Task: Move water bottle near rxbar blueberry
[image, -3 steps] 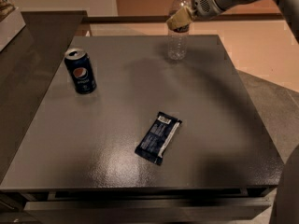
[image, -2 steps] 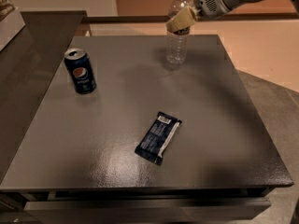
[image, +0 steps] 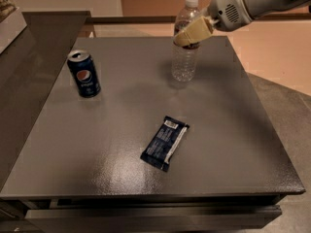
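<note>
The water bottle (image: 183,64), clear with a white cap, is upright over the far middle of the grey table (image: 233,130). My gripper (image: 185,37) comes in from the upper right and is shut on the bottle at its label band, with one tan finger (image: 193,32) across its front. I cannot tell whether the bottle's base touches the table. The rxbar blueberry (image: 165,142), a flat navy wrapper with a pale stripe, lies near the table's middle front, well in front of the bottle.
A dark blue Pepsi can (image: 84,74) stands upright at the left of the table. A dark counter (image: 39,38) adjoins the table on the left, with a box (image: 8,11) at the top left corner. The floor lies to the right.
The bottle and my gripper have moved together towards the front of the table, closer to the bar. The can and the bar have not moved.
</note>
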Available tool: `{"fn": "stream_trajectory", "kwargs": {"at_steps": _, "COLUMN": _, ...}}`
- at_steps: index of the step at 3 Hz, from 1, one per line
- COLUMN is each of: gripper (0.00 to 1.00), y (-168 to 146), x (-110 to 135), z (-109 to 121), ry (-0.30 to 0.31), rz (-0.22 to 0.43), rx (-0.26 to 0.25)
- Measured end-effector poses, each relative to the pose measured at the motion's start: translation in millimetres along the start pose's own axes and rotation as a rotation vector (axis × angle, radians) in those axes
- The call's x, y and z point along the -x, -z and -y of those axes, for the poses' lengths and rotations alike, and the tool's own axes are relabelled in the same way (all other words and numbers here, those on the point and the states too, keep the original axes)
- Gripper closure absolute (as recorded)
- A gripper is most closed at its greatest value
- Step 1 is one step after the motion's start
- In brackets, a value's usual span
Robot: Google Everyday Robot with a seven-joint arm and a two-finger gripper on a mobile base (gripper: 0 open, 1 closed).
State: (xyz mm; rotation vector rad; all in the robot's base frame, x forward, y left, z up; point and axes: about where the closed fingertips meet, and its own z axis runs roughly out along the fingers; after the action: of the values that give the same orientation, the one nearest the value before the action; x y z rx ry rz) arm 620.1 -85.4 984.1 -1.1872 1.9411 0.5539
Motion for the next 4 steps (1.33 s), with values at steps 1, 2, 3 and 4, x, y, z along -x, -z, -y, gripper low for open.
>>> {"fn": "stream_trajectory", "kwargs": {"at_steps": 1, "gripper": 1.00, "y": 3.6, "x": -7.3, "z": -35.7, "ry": 0.044, "rz": 0.004, "rx": 0.031}}
{"fn": "stream_trajectory", "kwargs": {"at_steps": 2, "gripper": 1.00, "y": -1.8, "x": -14.7, "z": -65.3, "ry": 0.083, "rz": -0.008, "rx": 0.063}}
{"fn": "stream_trajectory", "kwargs": {"at_steps": 3, "gripper": 1.00, "y": -9.1, "x": -20.3, "z": -88.3, "ry": 0.113, "rz": -0.020, "rx": 0.089}}
{"fn": "stream_trajectory", "kwargs": {"at_steps": 4, "gripper": 1.00, "y": -14.7, "x": -24.9, "z": -103.9, "ry": 0.124, "rz": -0.024, "rx": 0.108}}
